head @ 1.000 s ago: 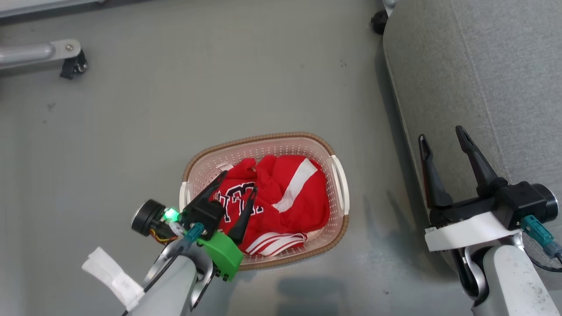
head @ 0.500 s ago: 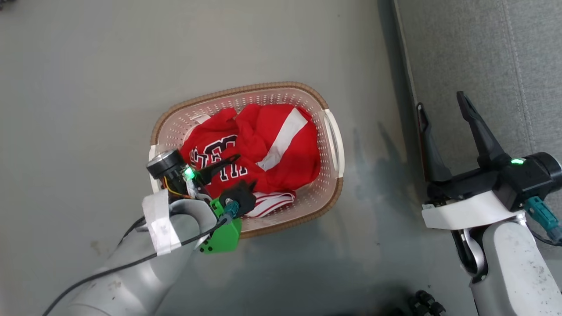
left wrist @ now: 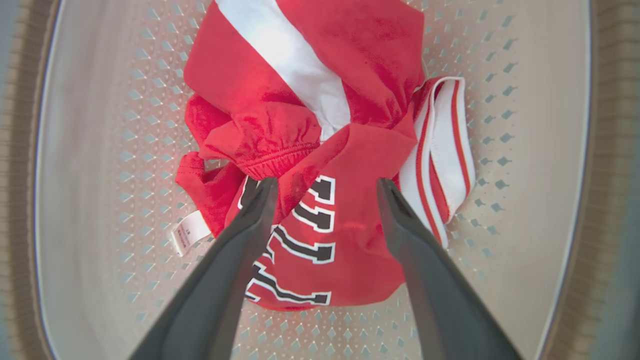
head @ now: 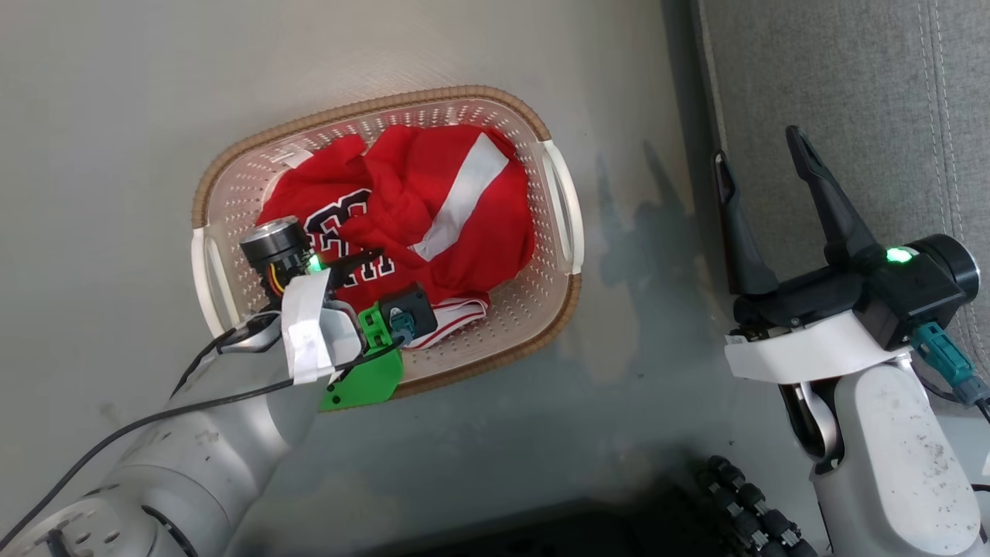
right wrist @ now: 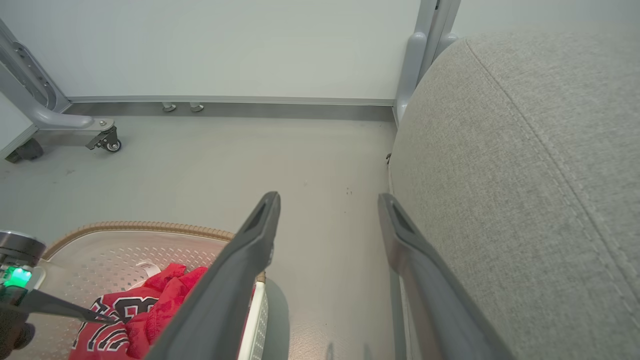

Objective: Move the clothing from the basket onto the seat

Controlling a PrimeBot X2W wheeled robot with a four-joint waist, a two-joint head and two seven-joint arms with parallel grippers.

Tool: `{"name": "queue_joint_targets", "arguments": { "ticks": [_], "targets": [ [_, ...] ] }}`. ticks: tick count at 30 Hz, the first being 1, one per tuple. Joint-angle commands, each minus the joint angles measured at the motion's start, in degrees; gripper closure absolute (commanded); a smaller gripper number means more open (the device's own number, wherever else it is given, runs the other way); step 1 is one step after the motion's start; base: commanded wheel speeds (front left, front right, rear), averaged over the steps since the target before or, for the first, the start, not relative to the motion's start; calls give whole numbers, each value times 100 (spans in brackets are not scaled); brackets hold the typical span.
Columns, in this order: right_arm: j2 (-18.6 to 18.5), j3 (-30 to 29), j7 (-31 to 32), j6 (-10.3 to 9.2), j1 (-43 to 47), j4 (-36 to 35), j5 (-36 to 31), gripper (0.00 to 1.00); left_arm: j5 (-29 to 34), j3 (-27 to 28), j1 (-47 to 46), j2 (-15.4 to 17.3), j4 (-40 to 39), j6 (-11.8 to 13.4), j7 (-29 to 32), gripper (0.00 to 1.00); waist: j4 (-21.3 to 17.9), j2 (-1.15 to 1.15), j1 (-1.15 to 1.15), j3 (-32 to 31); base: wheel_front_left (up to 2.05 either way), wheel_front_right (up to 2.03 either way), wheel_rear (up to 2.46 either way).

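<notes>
The cream basket (head: 363,104) with a brown rim stands on the floor and holds the red clothing (head: 433,193). My left gripper (head: 394,278) reaches down into it. In the left wrist view, my left gripper (left wrist: 326,185) is open. Its tips straddle the jersey (left wrist: 325,240) with navy letters, just above the fabric. The other red garment (left wrist: 300,75), with a white patch, lies beyond it, and a striped cuff (left wrist: 440,150) lies to the right. My right gripper (head: 758,147) stands open and empty at the edge of the grey seat (head: 851,93). The right wrist view also has this gripper (right wrist: 328,200) open.
Grey floor surrounds the basket (right wrist: 150,227). The seat (right wrist: 525,175) rises close on its right. A metal frame leg on a caster (right wrist: 75,127) and a grey post (right wrist: 425,50) stand by the far wall. A black ribbed part (head: 750,510) sits at the head view's bottom edge.
The head camera has tipped down and nearer, shifting the whole picture. My left gripper has swung over and dropped into the basket, fingers pointing down at the jersey. Both grippers stay open.
</notes>
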Motion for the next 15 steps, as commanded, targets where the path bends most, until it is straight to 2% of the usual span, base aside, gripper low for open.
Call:
{"name": "queue_joint_targets", "arguments": {
  "ticks": [1,15],
  "targets": [
    [13,16,-28,-6,-100,12,43,0,-76,-95,-153,46,71,11,62,0,-204,64,-1,227,0,0,0],
    [46,40,-28,-6,-199,-66,362,0,-331,-422,-392,341,285,10,569,0,-510,64,-1,728,0,0,0]
  ]
}}
